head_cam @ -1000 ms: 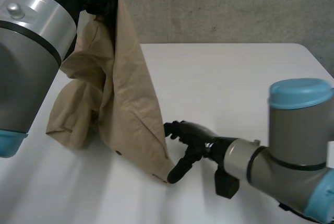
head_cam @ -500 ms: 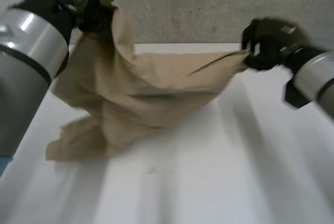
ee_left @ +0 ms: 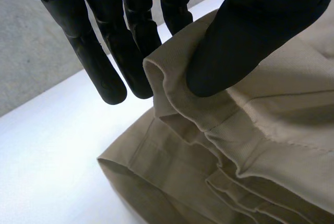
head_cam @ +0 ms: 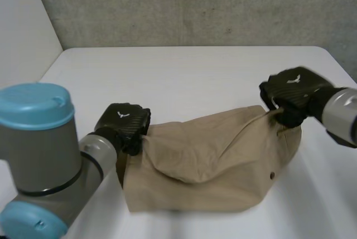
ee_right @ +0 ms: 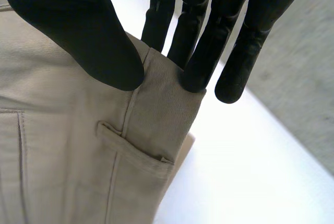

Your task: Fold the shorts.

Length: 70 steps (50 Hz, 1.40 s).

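The tan shorts lie bunched across the white table, stretched between my two hands. My left hand pinches the cloth's left end; in its wrist view the thumb presses a folded hem of the shorts against the fingers. My right hand holds the right end slightly raised. There the thumb and fingers pinch the waistband of the shorts just above a belt loop.
A grey wall runs behind the table's far edge. Bare table surface lies beyond the shorts and to the right of my right hand.
The right hand took hold of the shorts' low corner and swung it up and right. Both hands then came down, laying the hanging shorts out across the table.
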{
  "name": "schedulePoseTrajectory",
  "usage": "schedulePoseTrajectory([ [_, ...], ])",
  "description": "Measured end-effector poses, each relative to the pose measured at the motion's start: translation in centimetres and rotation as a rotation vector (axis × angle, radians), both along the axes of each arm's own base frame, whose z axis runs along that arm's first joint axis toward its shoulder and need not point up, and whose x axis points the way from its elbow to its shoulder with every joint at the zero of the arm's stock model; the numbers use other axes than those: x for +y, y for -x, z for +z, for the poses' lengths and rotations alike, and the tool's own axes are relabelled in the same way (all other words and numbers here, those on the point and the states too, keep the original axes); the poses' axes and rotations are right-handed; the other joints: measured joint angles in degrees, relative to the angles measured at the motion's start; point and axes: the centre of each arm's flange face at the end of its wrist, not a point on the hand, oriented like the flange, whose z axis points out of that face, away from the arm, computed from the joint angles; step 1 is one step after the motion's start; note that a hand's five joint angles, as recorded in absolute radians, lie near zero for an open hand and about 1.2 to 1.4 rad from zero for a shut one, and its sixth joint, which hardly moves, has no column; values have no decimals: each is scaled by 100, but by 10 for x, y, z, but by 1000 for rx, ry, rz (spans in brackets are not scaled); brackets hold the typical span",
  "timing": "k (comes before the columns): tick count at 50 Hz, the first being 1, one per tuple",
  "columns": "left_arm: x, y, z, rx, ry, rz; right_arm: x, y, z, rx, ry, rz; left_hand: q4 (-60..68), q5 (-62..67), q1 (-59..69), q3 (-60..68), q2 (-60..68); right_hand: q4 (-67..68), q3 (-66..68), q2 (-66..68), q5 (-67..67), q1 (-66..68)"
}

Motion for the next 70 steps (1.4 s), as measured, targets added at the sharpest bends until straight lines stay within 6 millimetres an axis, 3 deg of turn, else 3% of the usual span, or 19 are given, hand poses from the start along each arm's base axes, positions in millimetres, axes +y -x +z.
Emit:
schedulePoseTrajectory([
  [5,-28,15,2,9,48,3,-28,-9,-23,48,-11,-6,0,0,0,0,0,0,0,0,0,0],
  [12,-78,35,47,72,284,15,-77,-26,-2,9,213,-49,1,1,0,0,0,0,0,0,0,0],
  [14,-107,47,109,163,571,30,-108,-42,49,-93,516,-84,0,0,0,0,0,0,0,0,0,0],
  [16,-113,50,137,212,706,36,-115,-46,72,-146,644,-96,1,0,0,0,0,0,0,0,1,0],
  [18,-116,51,190,310,958,51,-122,-50,113,-247,871,-113,3,0,0,0,0,0,0,0,1,0],
  [21,-108,46,237,401,1182,70,-118,-50,152,-348,1079,-127,1,0,0,0,0,1,0,0,1,0],
  [25,-101,40,255,437,1280,80,-107,-46,170,-392,1162,-132,1,0,0,0,0,1,0,0,1,0],
  [29,-100,36,247,424,1270,77,-98,-43,167,-389,1147,-133,2,0,0,0,0,1,0,0,1,0],
  [35,-106,35,176,311,1039,46,-88,-36,107,-278,891,-135,1,0,0,0,0,1,0,0,1,0],
  [38,-102,32,121,243,858,22,-81,-32,61,-201,712,-130,1,0,0,0,0,1,0,0,1,0],
  [40,-100,31,106,228,809,17,-80,-32,53,-190,686,-128,2,0,0,0,0,1,0,0,1,0],
  [41,-95,28,75,200,711,9,-76,-31,27,-154,595,-120,1,0,0,0,0,1,0,0,1,0],
  [42,-95,28,75,200,711,9,-76,-31,27,-154,595,-120,1,0,0,0,0,1,0,0,1,0],
  [43,-90,25,48,176,627,3,-72,-30,0,-120,508,-110,2,0,0,0,0,2,0,0,1,0],
  [45,-86,23,26,154,561,-2,-70,-30,-18,-96,452,-104,2,0,0,0,0,3,0,0,1,0],
  [50,-69,15,-47,57,344,-17,-61,-30,-100,49,207,-68,2,-1,0,0,0,22,0,0,1,2],
  [55,-60,6,-69,-10,232,-17,-56,-27,-122,126,105,-50,2,0,0,0,0,22,0,0,1,51],
  [64,-45,-19,-45,-86,89,18,-42,-19,-81,125,127,-59,2,0,0,0,0,22,0,0,1,51],
  [70,-22,-31,-35,-141,-22,13,-19,-13,-76,154,28,-31,2,-1,0,0,0,22,0,0,1,51],
])
